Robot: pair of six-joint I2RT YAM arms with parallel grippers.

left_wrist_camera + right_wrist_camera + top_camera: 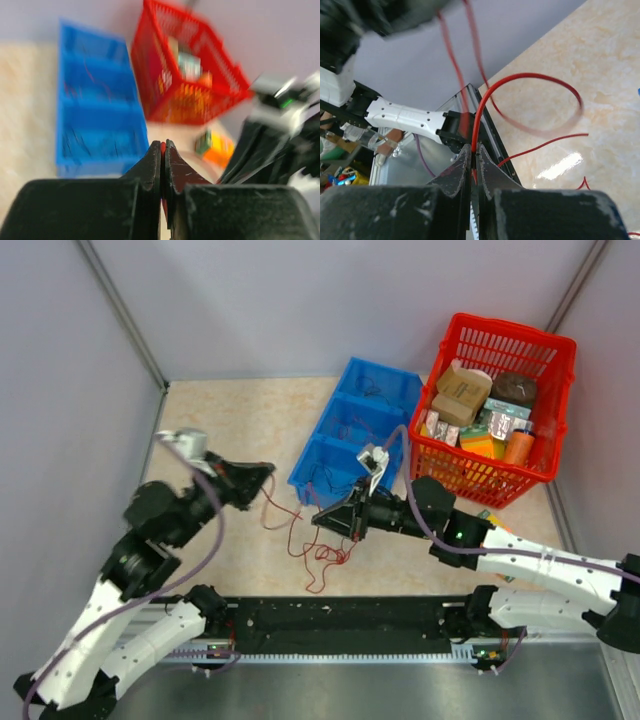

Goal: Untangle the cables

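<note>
A thin red cable (276, 515) hangs from my left gripper (268, 473) and runs to a loose red tangle (322, 558) on the table. My left gripper (163, 145) is shut, and a sliver of red shows pinched between its fingertips. My right gripper (318, 518) is held up near the tangle. In its wrist view my right gripper (475, 148) is shut on the red cable (530, 76), which rises from the tips and loops over the table. Thin dark cables (95, 141) lie in the blue bin.
A blue three-compartment bin (392, 383) stands at the middle back. A red basket (560, 345) full of packets is to its right, close to the right arm. An orange-and-green item (216, 146) lies near the basket. Grey walls close in both sides.
</note>
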